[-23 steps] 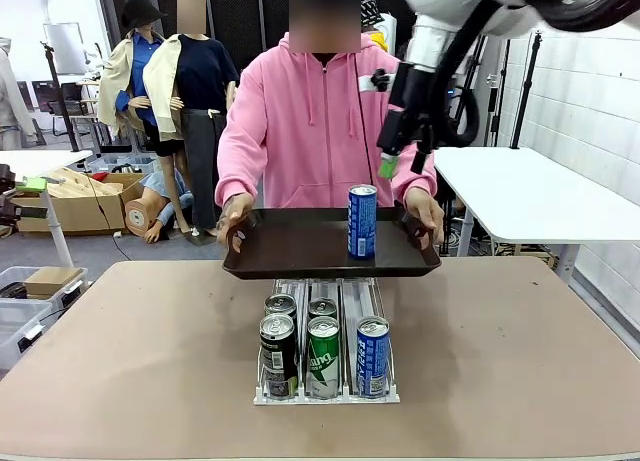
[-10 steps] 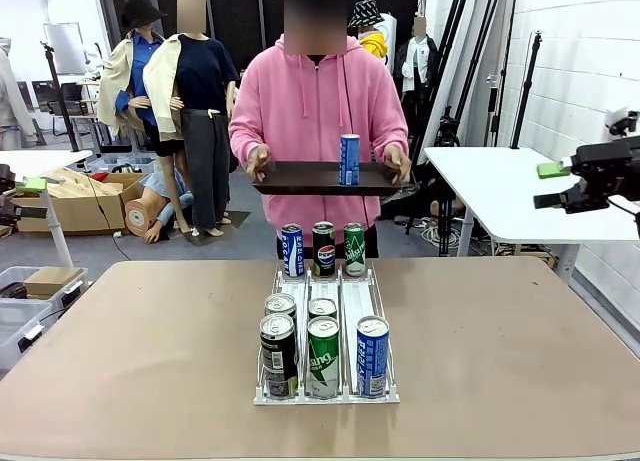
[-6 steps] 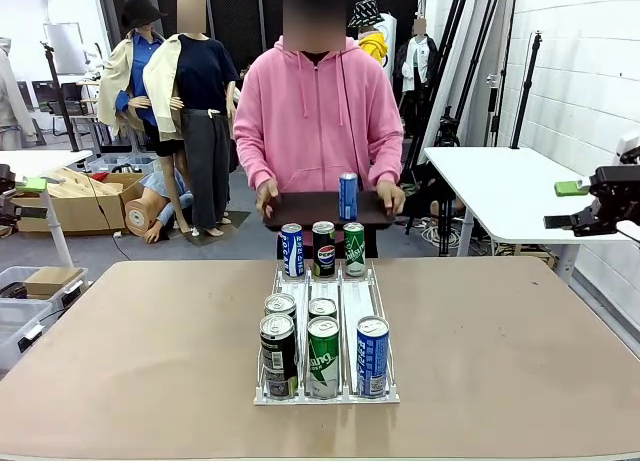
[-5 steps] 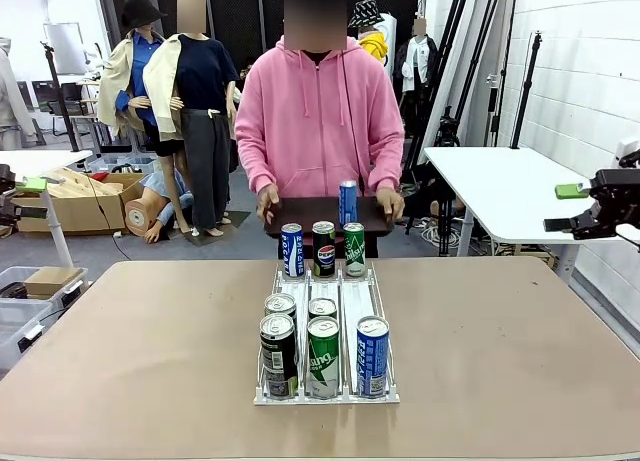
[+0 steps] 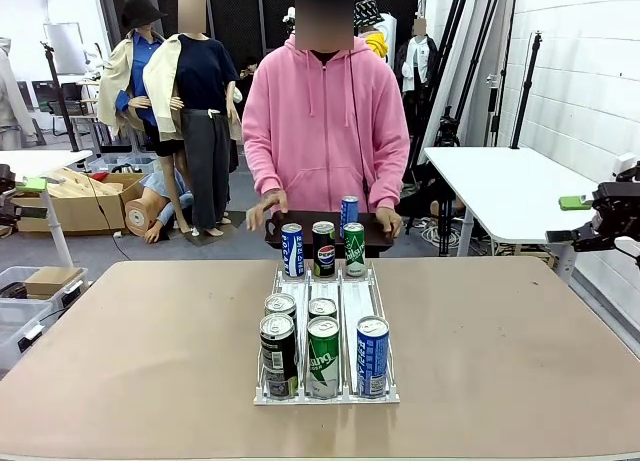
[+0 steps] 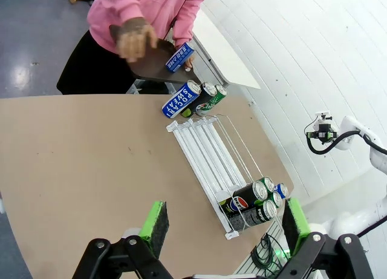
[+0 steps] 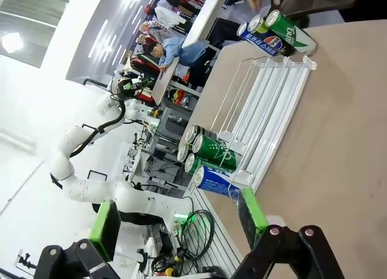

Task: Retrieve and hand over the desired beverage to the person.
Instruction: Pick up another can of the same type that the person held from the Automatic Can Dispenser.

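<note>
front view: the blue can (image 5: 348, 213) stands upright on a dark tray (image 5: 300, 227) that the person (image 5: 325, 131) holds just beyond the far end of the can rack (image 5: 350, 296). three cans (image 5: 323, 249) stand at the rack's far end, a near cluster (image 5: 322, 356) at its front end. judgement: a thin-walled drinks can, stiff if full yet easily dented, smooth and likely slippery (moderately heavy if unopened). it is best taken across the mid-body, jaws square to the wall, with a modest squeeze. the right hand (image 5: 568, 221) hangs well off to the rack's right, jaws apart, holding nothing.

left wrist view: the left hand (image 6: 225, 227) sits raised well clear of the rack, green pads (image 6: 154, 227) spread wide, empty and touching nothing.

right wrist view: the right hand's pads stand wide, nothing between them, the rack well beyond.
</note>
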Robot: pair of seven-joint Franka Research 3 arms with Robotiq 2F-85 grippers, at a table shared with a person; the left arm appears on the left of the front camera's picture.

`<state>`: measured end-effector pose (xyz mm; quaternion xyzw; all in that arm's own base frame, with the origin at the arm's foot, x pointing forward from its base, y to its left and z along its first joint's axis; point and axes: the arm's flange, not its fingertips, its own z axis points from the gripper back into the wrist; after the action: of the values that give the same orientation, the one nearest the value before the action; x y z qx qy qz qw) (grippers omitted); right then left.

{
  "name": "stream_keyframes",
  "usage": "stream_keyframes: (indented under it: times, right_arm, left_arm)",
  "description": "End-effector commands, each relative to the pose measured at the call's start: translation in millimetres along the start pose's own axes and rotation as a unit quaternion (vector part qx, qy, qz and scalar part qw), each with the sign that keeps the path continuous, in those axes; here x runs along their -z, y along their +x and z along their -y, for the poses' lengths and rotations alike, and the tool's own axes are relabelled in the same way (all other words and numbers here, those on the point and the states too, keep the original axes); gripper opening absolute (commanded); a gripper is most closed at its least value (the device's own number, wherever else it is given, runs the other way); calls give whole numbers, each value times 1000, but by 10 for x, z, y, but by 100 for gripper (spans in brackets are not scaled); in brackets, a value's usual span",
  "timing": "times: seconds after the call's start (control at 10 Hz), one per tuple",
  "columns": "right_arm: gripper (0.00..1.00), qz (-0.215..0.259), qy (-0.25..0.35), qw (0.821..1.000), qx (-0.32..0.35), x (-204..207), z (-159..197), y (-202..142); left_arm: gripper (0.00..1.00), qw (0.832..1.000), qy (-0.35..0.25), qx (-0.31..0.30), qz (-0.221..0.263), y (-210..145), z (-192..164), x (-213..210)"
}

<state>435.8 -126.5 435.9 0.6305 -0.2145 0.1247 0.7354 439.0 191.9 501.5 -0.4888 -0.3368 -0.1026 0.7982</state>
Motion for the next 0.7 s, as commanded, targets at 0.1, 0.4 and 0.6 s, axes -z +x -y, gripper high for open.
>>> stream_keyframes:
  times: [0.1, 0.4, 0.6]
  right_arm:
    - [100, 3, -1, 1000, 5, 24, -16, -8]
    - [100, 3, -1, 1000, 5, 24, -16, -8]
    - [100, 3, -1, 1000, 5, 24, -16, -8]
  left_arm:
    - [100, 1000, -3, -3, 4, 10, 19, -11]
    - [100, 1000, -3, -3, 4, 10, 19, -11]
    - [100, 1000, -3, -3, 4, 10, 19, -11]
